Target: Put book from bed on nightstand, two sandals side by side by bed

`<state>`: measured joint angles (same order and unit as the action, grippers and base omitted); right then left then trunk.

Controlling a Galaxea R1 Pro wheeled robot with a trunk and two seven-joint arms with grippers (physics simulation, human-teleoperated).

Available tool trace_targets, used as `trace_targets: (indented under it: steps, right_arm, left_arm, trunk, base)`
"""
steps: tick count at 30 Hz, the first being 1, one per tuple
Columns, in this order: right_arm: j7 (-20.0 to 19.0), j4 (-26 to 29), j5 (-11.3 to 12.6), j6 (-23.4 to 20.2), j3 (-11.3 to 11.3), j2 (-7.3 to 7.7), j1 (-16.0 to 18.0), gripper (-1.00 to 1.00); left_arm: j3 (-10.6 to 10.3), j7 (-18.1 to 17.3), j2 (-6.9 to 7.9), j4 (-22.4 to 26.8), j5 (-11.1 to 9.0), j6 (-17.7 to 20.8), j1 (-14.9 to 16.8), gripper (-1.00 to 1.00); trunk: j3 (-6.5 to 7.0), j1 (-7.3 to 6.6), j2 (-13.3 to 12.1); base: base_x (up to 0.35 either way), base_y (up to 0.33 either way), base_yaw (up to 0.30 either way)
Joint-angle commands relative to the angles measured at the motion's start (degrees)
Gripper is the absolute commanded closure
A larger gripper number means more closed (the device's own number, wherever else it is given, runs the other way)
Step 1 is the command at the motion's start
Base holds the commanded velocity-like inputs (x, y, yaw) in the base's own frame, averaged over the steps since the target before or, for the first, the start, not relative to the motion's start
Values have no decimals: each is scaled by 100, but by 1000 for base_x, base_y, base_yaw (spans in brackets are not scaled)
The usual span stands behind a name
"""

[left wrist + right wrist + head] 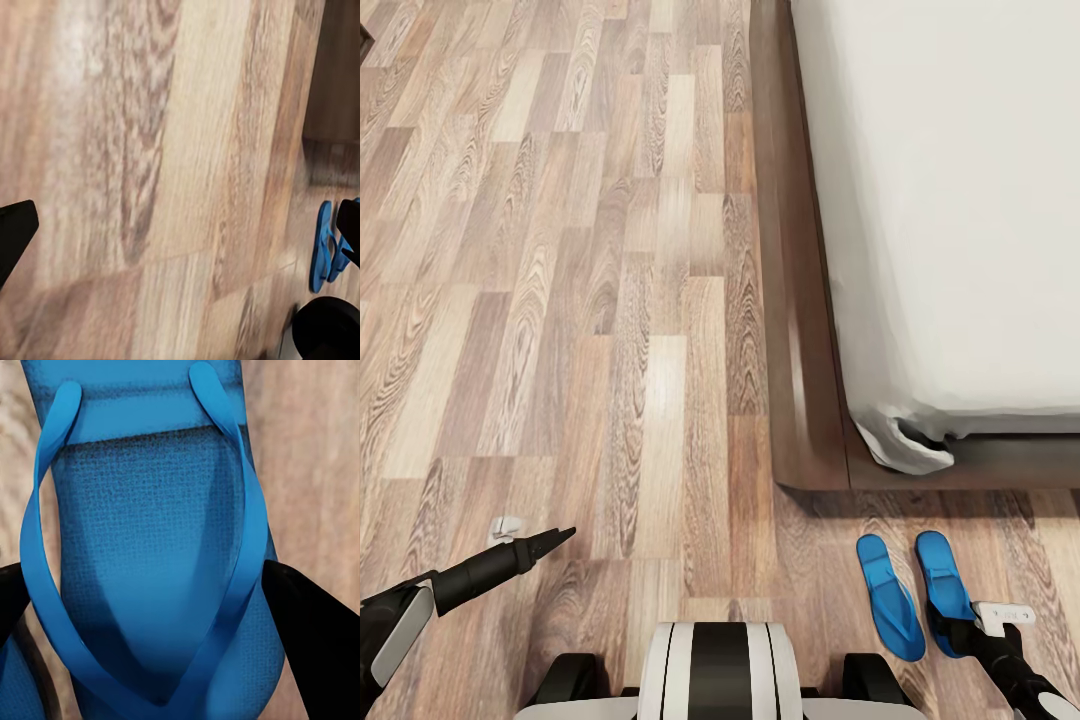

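Two bright blue sandals lie side by side on the wood floor just past the bed's corner: one sandal [890, 598] on the left and the other sandal [943, 585] on the right. My right gripper [958, 630] grips the right one by its straps. In the right wrist view that sandal [150, 510] is held between the black fingers [311, 637], so the gripper [150, 577] is closed on it. My left gripper [538, 531] hangs open over bare floor, and the left wrist view catches the sandals [324, 247] off to one side. The bed [950, 200] has an off-white mattress. The book and nightstand are out of view.
The bed's dark wooden frame [800, 330] runs along the mattress and ends in a corner just above the sandals. Light wood-plank floor [560, 250] stretches wide to the left of the bed. My base [720, 670] shows at the bottom of the head view.
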<state>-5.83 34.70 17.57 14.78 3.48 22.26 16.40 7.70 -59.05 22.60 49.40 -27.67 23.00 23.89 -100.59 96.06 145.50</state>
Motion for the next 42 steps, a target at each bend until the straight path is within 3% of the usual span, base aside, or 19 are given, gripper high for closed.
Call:
trace_targets:
  steps: [1,36,37,42]
  right_arm:
    - [-15,-7,63,25,30,7,3,100]
    - [-17,-7,63,25,30,7,3,100]
    - [-16,-7,63,29,30,7,3,-100]
    - [-15,-7,63,28,30,7,3,-100]
  left_arm:
    - [-1,-11,0,0,-30,55,1,-100]
    - [4,-10,1,0,-34,56,1,-100]
    - [4,-10,0,0,-34,56,1,-100]
    - [4,-10,2,0,-34,56,1,-100]
  trunk:
    - [-2,-1,1]
    - [-47,5,4]
    - [-47,5,4]
    - [-47,5,4]
  base:
    - [11,0,0]
    - [0,0,0]
    - [0,0,0]
    - [0,0,0]
